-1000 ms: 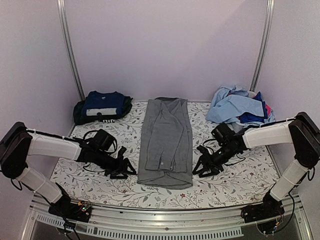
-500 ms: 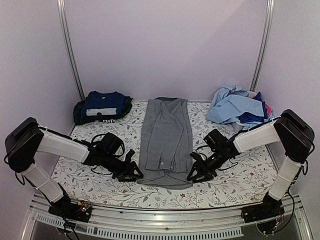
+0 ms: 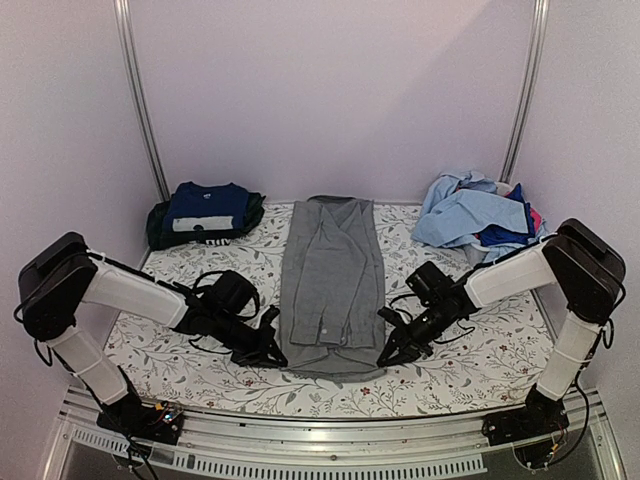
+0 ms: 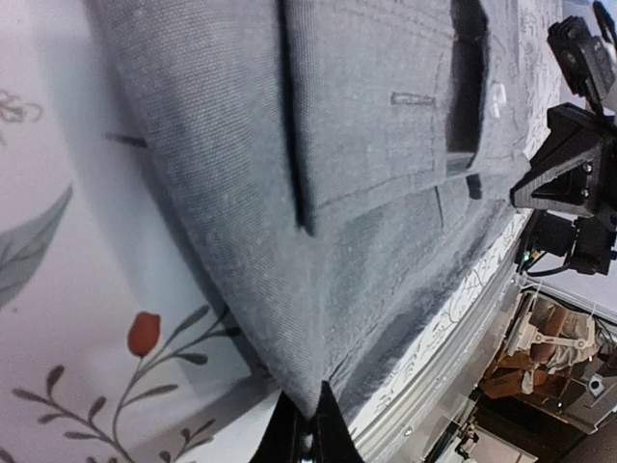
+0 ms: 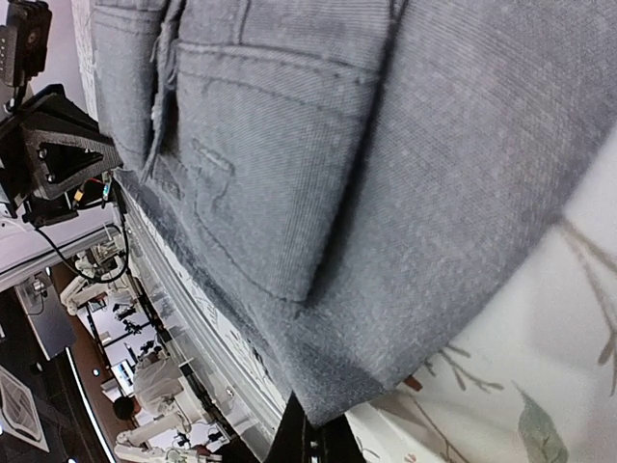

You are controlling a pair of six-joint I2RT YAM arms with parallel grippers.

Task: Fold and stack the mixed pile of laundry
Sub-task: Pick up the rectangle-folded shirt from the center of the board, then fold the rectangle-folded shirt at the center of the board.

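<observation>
Top external: two arms reach low, left tool [image 3: 274, 354] and right tool [image 3: 389, 357] each pinching a corner of one grey shirt [image 3: 332, 280]

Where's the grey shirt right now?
Top view: the grey shirt lies flat, centred on the floral sheet, its near corners pinched by the left gripper and right gripper.

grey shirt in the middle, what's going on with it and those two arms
Two robot arms are working on a long grey collared cloth shirt laid flat down the middle of the white leafy-print sheet. The left pincer is shut on the shirt's near left corner and the right pincer on its near right corner. A folded navy T-shirt stack sits at the far left, and a loose heap of light blue and navy garments waits at the far right.
</observation>
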